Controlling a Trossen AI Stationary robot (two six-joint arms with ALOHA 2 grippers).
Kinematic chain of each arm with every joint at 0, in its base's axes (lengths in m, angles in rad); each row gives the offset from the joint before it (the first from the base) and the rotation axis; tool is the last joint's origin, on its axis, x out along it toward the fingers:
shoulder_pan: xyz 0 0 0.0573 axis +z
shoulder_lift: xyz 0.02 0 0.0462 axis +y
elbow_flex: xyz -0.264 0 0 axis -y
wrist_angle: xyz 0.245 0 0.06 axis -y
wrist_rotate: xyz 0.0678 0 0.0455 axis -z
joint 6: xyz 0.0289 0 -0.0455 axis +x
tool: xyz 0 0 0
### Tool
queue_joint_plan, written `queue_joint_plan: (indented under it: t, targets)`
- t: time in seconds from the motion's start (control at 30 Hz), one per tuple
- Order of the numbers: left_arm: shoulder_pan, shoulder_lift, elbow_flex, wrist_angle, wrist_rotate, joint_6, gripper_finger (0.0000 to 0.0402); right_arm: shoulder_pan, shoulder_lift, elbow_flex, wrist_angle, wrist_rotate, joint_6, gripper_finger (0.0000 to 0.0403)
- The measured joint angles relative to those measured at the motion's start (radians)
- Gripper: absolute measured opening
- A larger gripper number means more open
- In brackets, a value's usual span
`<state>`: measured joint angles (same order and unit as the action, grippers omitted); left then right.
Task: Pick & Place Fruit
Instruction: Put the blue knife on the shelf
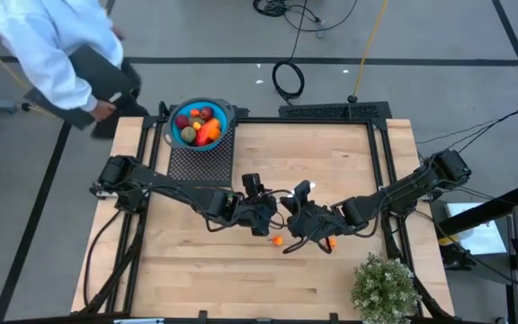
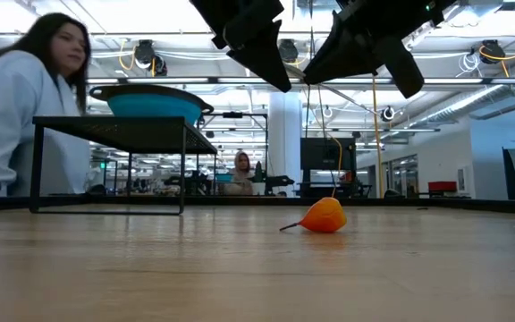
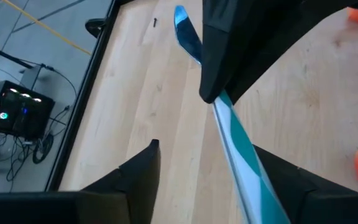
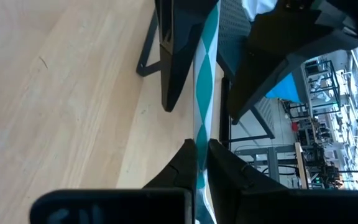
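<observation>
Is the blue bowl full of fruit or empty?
Nearly full. In the high view the blue bowl on the black rack holds a heap of red, orange and brownish fruit.

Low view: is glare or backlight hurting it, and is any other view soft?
Low view: bright ceiling lights behind leave both grippers as black silhouettes, yet the orange fruit on the table reads clearly. Left wrist view: the striped utensil is blurred up close. High view: evenly lit.

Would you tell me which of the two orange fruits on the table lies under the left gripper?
The one with the thin stem, left of the other.
</observation>
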<state>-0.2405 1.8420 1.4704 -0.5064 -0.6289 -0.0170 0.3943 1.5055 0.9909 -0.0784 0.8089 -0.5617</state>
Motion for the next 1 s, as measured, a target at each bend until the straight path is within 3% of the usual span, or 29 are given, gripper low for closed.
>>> queue_joint_plan:
  t: [0.5, 0.73, 1.0]
  targets:
    - [0.000, 0.000, 0.000, 0.010, 0.026, 0.008, 0.0100, 0.000, 0.000, 0.000, -0.002, 0.002, 0.001, 0.0011]
    - [-0.001, 0.000, 0.000, 0.007, 0.027, 0.009, 0.0024, -0.001, 0.000, 0.000, -0.003, 0.003, 0.005, 0.0011]
    - [0.000, 0.000, 0.000, 0.007, 0.044, -0.004, 0.0031, 0.000, 0.000, 0.000, -0.005, -0.001, 0.004, 0.0011]
